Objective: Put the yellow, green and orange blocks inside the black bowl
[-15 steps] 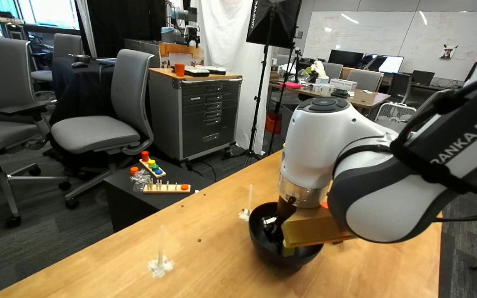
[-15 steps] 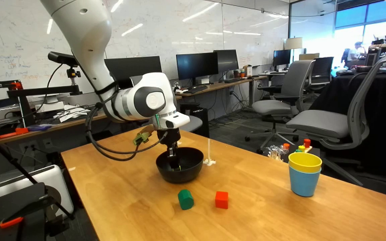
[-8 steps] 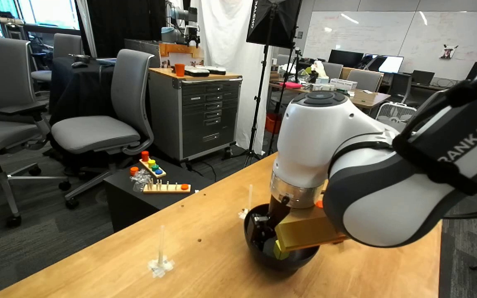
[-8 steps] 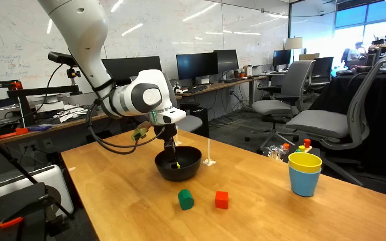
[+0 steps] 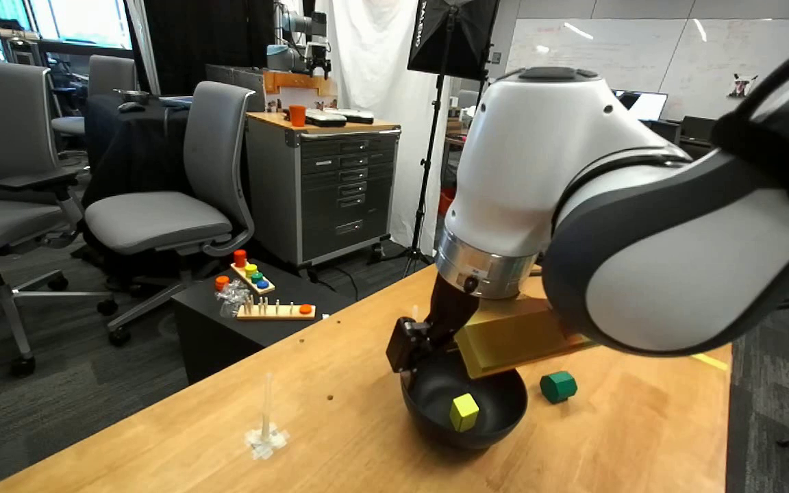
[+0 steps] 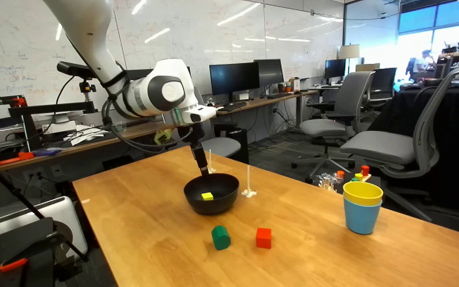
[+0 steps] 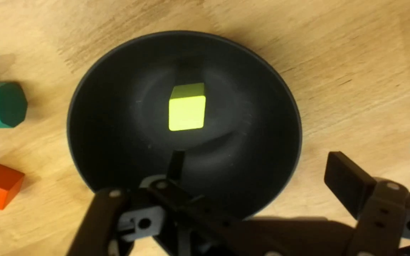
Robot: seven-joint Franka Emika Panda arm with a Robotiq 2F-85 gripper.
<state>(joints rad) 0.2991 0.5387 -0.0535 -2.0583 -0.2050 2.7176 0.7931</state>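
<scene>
Wrist view: orange block (image 7: pixel 0 185) | in an exterior view: arm (image 5: pixel 614 219) likely hides it

Bright, mostly even light for you, with blown highlights and close-up blur
In both exterior views you see the bench (image 6: pixel 301 255) warmly lit, a window (image 6: pixel 412 46) washed out nearly to white beyond its far edge, and bright, narrow streaks of glare across the whiteboard (image 6: pixel 197 54); the floor (image 5: pixel 100 376) past that edge is dim and low in contrast. A soft shadow lies beneath the black bowl (image 5: pixel 502 404). In your wrist view, the yellow block (image 7: pixel 186 113) glares almost flat, the bowl's inner wall sinks into black, and the gripper (image 7: pixel 260 172) in the foreground is soft and out of focus
</scene>
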